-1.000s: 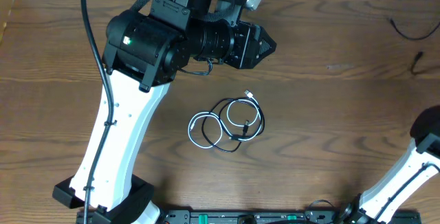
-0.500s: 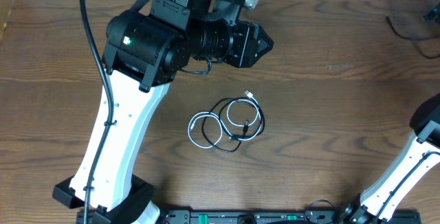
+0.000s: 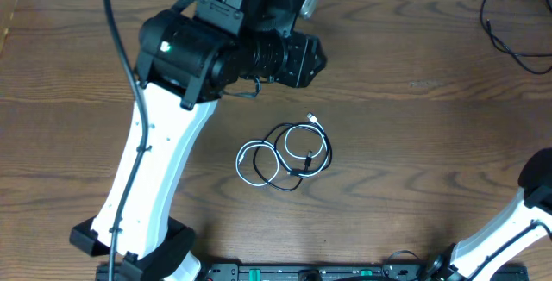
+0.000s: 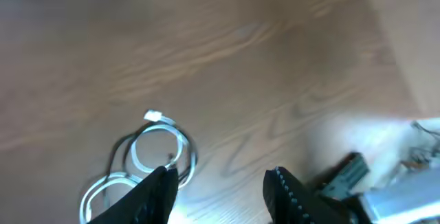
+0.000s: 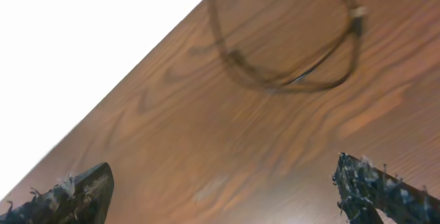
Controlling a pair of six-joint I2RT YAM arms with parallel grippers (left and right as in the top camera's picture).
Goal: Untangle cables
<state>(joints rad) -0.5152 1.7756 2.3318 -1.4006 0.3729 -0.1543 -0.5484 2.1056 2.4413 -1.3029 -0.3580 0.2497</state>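
Observation:
A white cable (image 3: 241, 159) and a black cable (image 3: 328, 153) lie looped through each other in a small tangle at the table's middle. The white cable's plug (image 3: 313, 119) points to the far side. My left gripper (image 3: 315, 57) hovers beyond the tangle. In the left wrist view it (image 4: 223, 196) is open and empty, with the white loops (image 4: 161, 148) just past its left finger (image 4: 158, 193). My right gripper (image 5: 227, 193) is wide open over bare wood. A loose black cord (image 5: 282, 80) with a plug end lies ahead of it.
The same black cord (image 3: 509, 35) lies looped at the far right corner of the wooden table (image 3: 414, 143). The right arm's white link (image 3: 535, 208) shows at the near right edge. A black bar (image 3: 302, 272) runs along the near edge.
The left gripper has drawn back a little to the left. The black cord at the far right corner has spread into a wider loose loop. The right arm has shifted at the near right edge.

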